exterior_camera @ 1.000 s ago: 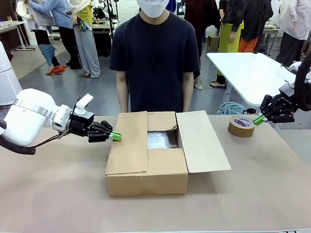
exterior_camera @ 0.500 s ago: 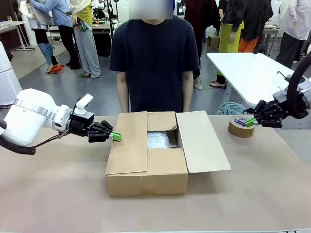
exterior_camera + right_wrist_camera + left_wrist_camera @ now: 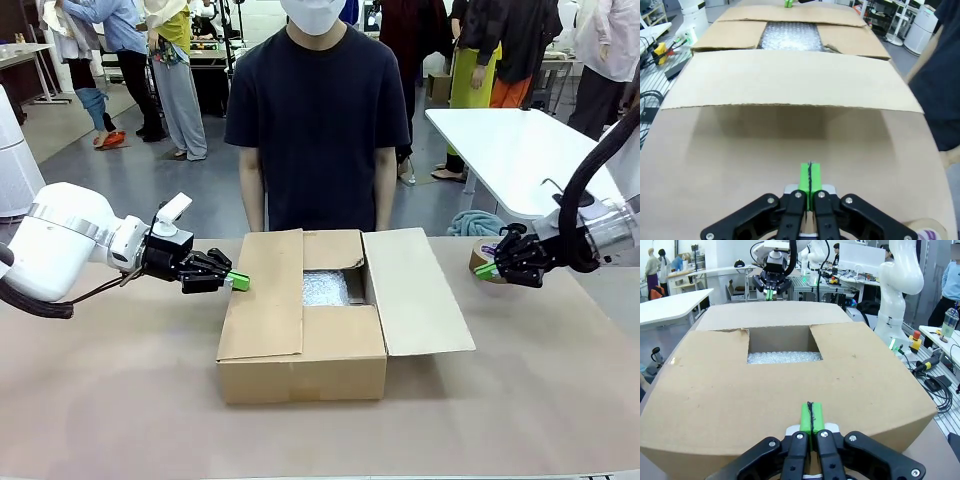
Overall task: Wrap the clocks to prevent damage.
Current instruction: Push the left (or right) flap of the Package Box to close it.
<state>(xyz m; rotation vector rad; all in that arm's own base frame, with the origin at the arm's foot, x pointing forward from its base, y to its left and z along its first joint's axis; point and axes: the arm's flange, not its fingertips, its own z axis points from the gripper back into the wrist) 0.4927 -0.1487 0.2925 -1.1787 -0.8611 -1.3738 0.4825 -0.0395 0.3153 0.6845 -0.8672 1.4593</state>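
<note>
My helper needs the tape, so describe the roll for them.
Find the big cardboard box mid-table. Past its open right flap, the tape roll lies flat beside the right gripper. It is the only round thing on the table.

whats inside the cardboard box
Bubble wrap shows through the gap in the top of the cardboard box. Anything under the wrap or beneath the closed flaps is covered, so I cannot tell.

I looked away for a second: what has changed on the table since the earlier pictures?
The right gripper, shut, moved from the right of the tape roll toward the box and now hides part of the roll. Nothing was gripped or released. The left gripper, shut at the box's left flap, the box and the roll stayed put.
</note>
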